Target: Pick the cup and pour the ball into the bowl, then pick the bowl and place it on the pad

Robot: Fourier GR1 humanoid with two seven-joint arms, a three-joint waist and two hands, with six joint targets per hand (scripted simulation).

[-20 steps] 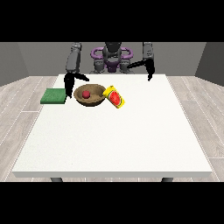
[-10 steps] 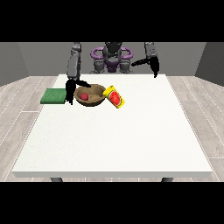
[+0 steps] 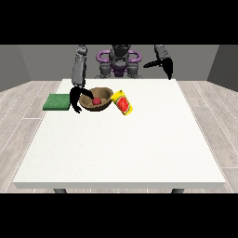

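cup (image 3: 122, 102) tipped, printed side facing camera | ball (image 3: 96, 100) in bowl (image 3: 95, 98) | hand (image 3: 75, 99) seemingly gripping rim

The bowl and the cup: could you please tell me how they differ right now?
The bowl is brown and stands upright with the red ball inside; the cup is yellow and red, lies tipped on its side and shows no ball. Both rest on the white table, close together.

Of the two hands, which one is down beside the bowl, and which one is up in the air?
The hand at the view's left is down beside the brown bowl holding the red ball. The hand at the view's right hangs raised near the table's far edge, apart from everything.
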